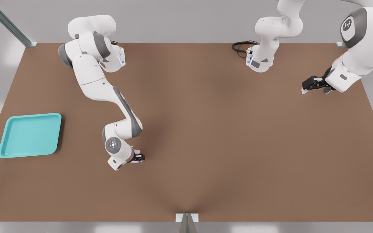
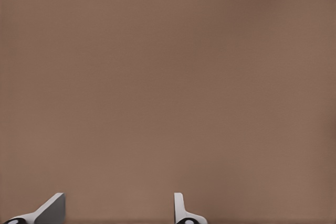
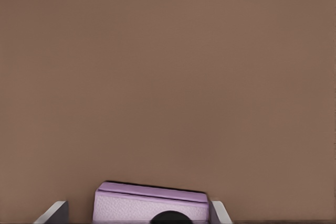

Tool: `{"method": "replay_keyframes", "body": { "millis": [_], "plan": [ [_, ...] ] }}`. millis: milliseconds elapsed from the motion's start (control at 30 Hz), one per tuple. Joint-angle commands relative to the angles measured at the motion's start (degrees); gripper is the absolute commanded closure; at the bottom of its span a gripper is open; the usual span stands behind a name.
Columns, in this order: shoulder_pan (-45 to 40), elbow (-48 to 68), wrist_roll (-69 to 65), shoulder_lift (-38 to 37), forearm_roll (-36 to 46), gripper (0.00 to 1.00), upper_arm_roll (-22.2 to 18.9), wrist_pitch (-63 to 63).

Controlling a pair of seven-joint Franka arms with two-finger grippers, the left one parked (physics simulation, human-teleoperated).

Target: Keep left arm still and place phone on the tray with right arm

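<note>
front view: the right arm (image 1: 108,94) reaches from the upper left of the frame down toward the lower centre-left, over the brown table (image 1: 225,136). its gripper (image 1: 138,158) sits low over the table, with the pale pink phone (image 1: 137,152) showing as a small sliver between the black fingers. the turquoise tray (image 1: 29,134) lies flat at the left edge of the frame, well apart from the gripper and carrying nothing.

right wrist view: the phone (image 3: 149,205) fills the lower middle of the frame, slightly tilted, with part of one round black lens visible at the bottom edge. one grey fingertip (image 3: 219,214) touches its side; the other (image 3: 53,213) stands a little off the opposite side. the jaws bracket the phone, but whether they clamp it cannot be told. whether the phone rests on the table or is raised cannot be told either.
</note>
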Motion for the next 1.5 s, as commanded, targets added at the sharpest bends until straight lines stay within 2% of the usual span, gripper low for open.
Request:
{"method": "replay_keyframes", "body": {
  "millis": [0,267,333,600,633,667,767,833,1000,1067,1133,1233,1467],
  "plan": [
    [-0.3,-1.9,10.5,-1.4,-1.7,0.00,0.0,1.9],
    [-0.3,-2.5,10.5,-1.5,-2.0,0.00,0.0,0.9],
    [-0.3,-2.5,10.5,-1.5,-2.0,0.17,-0.1,0.9],
    [-0.3,-2.5,10.5,-0.7,-2.0,0.12,-0.1,2.3],
    [-0.4,-2.5,10.5,-0.6,-2.0,0.13,-0.1,2.3],
    [-0.5,-2.5,10.4,-0.6,-2.0,0.25,-0.1,2.3],
    [-0.5,-2.5,10.1,-0.6,-2.0,0.26,0.0,2.1],
    [-0.5,-2.6,9.4,-3.1,-2.0,0.26,0.0,-0.9],
    [-8.8,-6.4,-6.1,-11.2,-1.9,0.26,0.1,-7.1],
    [-16.5,-8.8,-16.5,-14.0,-1.8,0.26,1.4,-7.4],
    [-25.8,-8.7,-26.6,-14.5,-1.8,0.26,4.7,-10.7],
    [-36.3,-8.8,-41.7,-16.2,-1.8,0.26,4.7,-13.5],
    [-51.8,-9.8,-61.7,-14.4,-1.9,0.25,4.6,-12.6]
  ]
}}
